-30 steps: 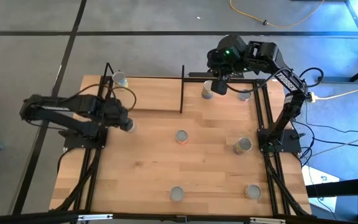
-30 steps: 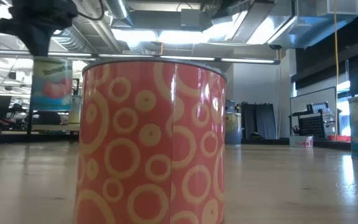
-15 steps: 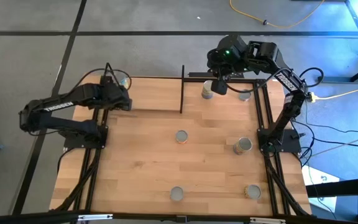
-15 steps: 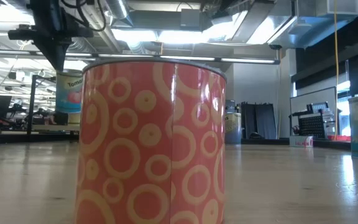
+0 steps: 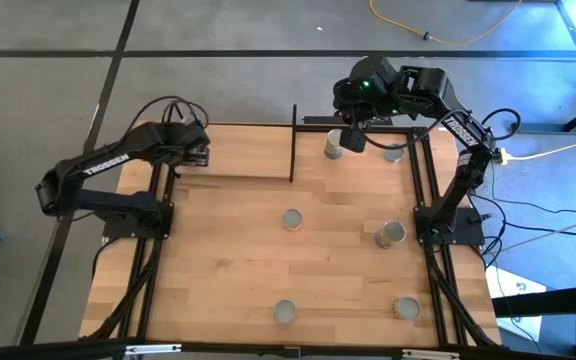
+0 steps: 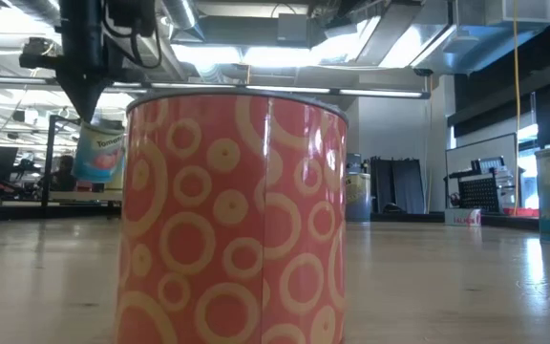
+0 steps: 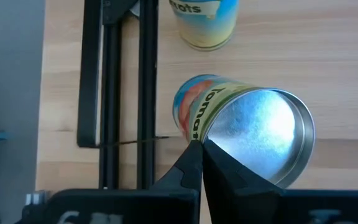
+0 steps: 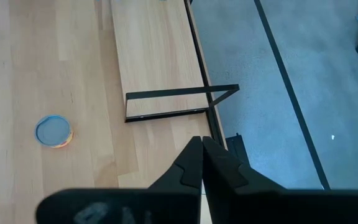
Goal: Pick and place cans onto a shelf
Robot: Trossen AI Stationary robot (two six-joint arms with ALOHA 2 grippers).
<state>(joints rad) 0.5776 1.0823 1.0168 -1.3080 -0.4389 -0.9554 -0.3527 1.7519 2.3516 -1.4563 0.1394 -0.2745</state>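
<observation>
My left gripper (image 7: 201, 148) is at the table's far left, over the left end of the shelf (image 5: 238, 150), shut on a can with a blue, orange and tan label (image 7: 229, 124). In the low view this can (image 6: 98, 153) hangs tilted under the gripper (image 6: 89, 100). A second can (image 7: 204, 25) stands upright on the wood just beyond it. My right gripper (image 5: 352, 138) is raised over the table's far right, shut and holding nothing. In its own view its fingers (image 8: 201, 149) look down on the shelf (image 8: 160, 62). My left gripper pinches the rim of the can's silver top (image 7: 196, 135) between its two fingertips. The fingers slant down from above. The can hangs tilted below them, clear of the wood, its silver top turned toward the wrist.
Several cans stand on the table: two at the far right (image 5: 334, 147) (image 5: 393, 152), one mid-table (image 5: 292, 219), one at the right (image 5: 391, 233), and two at the near edge (image 5: 284, 311) (image 5: 405, 307). An orange-red can (image 6: 237, 220) fills the low view. Black frame rods (image 7: 114, 93) run along the left side.
My left gripper has swung from the table's left middle toward the far edge, carrying the can to the shelf's left end. It has turned on the way. The can has stayed lifted and now hangs more tilted.
</observation>
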